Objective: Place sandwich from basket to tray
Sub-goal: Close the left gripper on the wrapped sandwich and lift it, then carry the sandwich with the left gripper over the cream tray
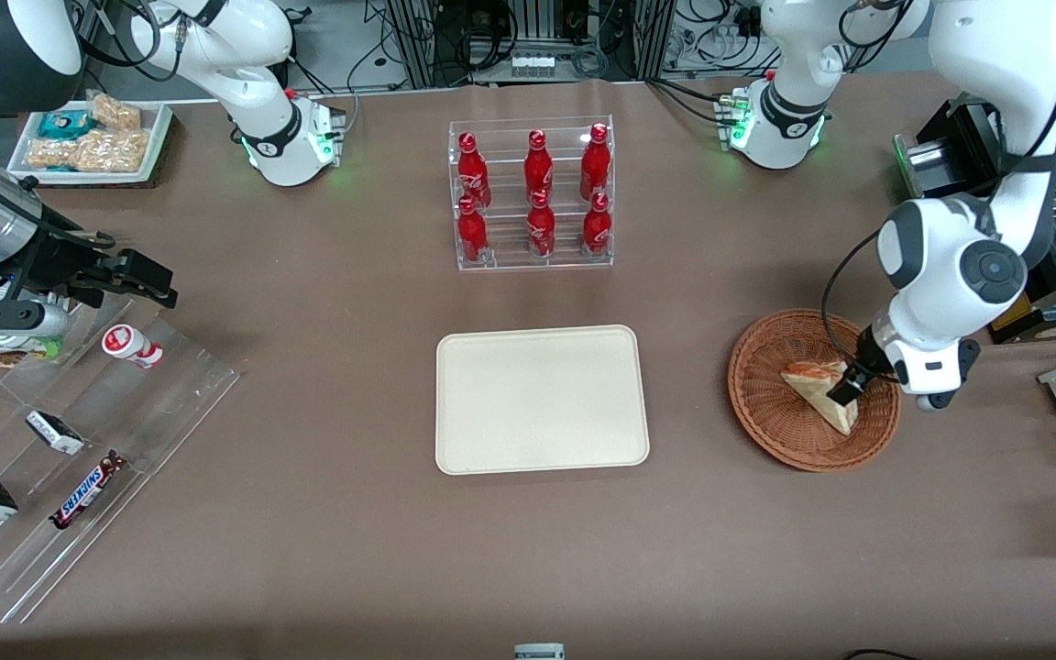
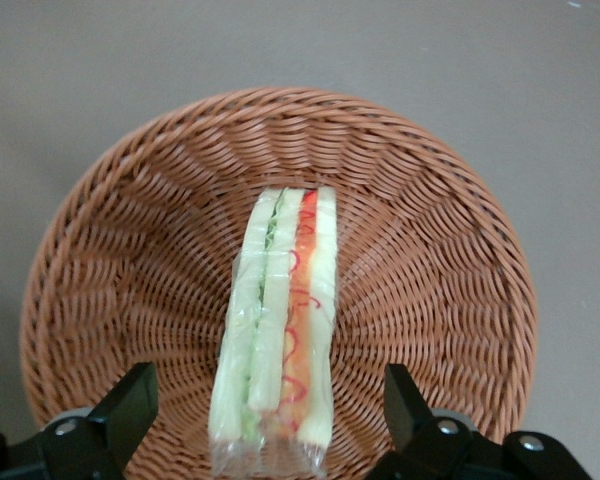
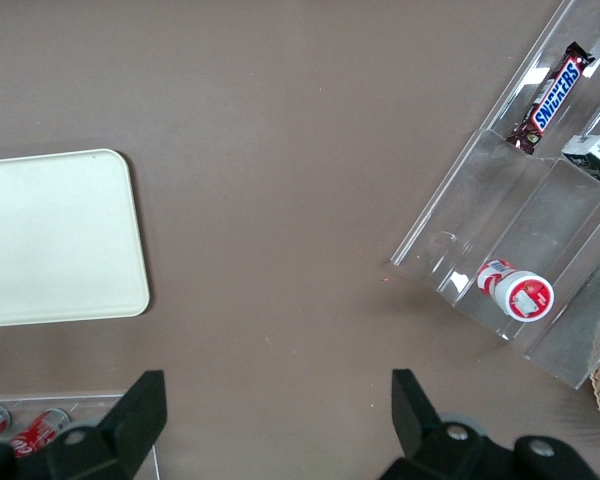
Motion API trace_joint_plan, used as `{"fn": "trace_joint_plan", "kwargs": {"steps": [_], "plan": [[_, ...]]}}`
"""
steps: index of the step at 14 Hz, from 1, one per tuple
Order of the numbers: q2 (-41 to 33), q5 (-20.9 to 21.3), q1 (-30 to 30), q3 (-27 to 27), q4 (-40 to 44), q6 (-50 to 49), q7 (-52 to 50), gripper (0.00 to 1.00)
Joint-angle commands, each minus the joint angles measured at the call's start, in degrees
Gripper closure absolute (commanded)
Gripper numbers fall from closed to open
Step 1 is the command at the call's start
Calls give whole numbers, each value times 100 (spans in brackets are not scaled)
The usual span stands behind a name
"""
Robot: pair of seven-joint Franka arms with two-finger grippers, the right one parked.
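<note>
The sandwich [image 1: 819, 391] is a wrapped wedge of pale bread with a red-orange filling stripe, lying in the round reddish-brown wicker basket [image 1: 766, 403] toward the working arm's end of the table. In the left wrist view the sandwich [image 2: 280, 320] lies in the basket [image 2: 130, 260]. My left gripper [image 1: 844, 390] is down in the basket over the sandwich. It is open [image 2: 270, 415], one finger [image 2: 130, 405] on each side of the wedge, clear of it. The cream rectangular tray [image 1: 542, 399] lies bare at the table's middle and also shows in the right wrist view [image 3: 55, 240].
A clear rack of red bottles [image 1: 533, 194] stands farther from the front camera than the tray. A clear stepped display with a Snickers bar [image 1: 86, 490] and a small red-white cup [image 1: 132, 346] sits toward the parked arm's end. A white tray of bagged snacks [image 1: 93, 137] is near that arm's base.
</note>
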Motion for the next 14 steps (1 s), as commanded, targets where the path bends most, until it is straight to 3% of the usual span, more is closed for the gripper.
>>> {"fn": "trace_joint_plan", "kwargs": {"steps": [1,2,4,5,7,10,14], "plan": [[318,57,-12,-10,90,127,-470,0],[380,57,-12,-19,116,127,-479,13],[363,57,-30,-28,116,75,-523,79],[328,65,-39,-45,125,57,-462,92],[214,66,-187,-72,308,-326,-252,100],[266,39,-573,-89,1116,-1356,391,100],[1019,4,-1486,-212,2310,-1349,925,99]]}}
